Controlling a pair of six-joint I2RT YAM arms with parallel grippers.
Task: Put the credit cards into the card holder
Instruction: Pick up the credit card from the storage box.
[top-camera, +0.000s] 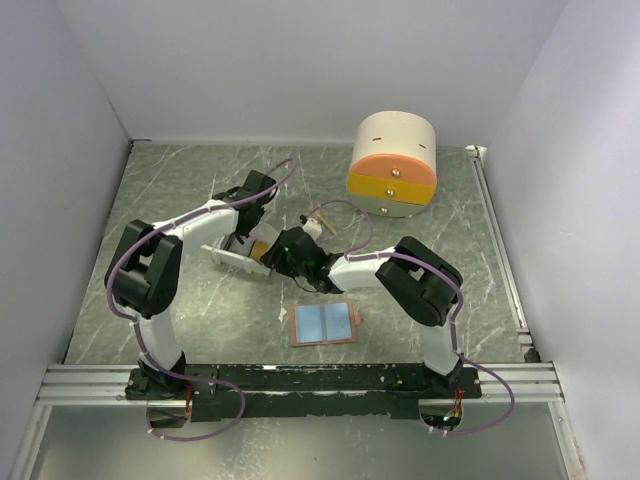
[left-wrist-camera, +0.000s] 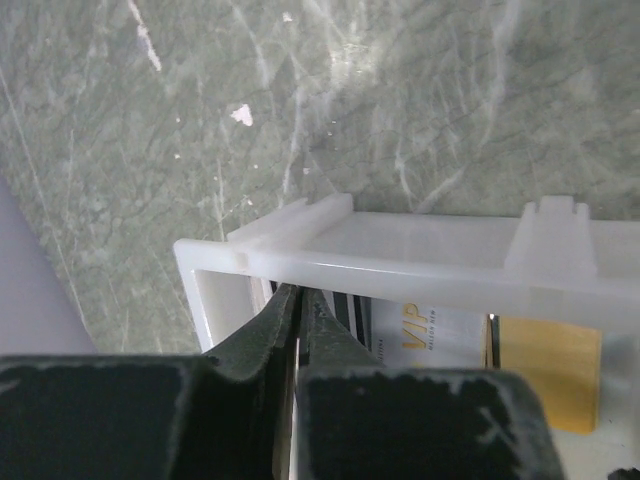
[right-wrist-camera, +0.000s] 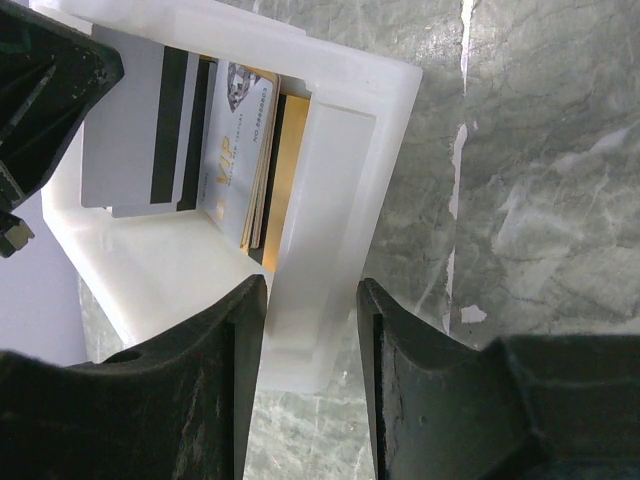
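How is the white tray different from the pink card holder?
The white tray is plain white with raised walls; the card holder is flat, pink-edged and light blue inside. The white tray has cards stacked in it; the card holder lies open with no card showing on it. Both rest on the green marble table.

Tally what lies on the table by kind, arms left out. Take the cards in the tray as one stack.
white tray: 1
card stack: 1
card holder: 1
round drawer box: 1
wooden stick: 1
Total: 5
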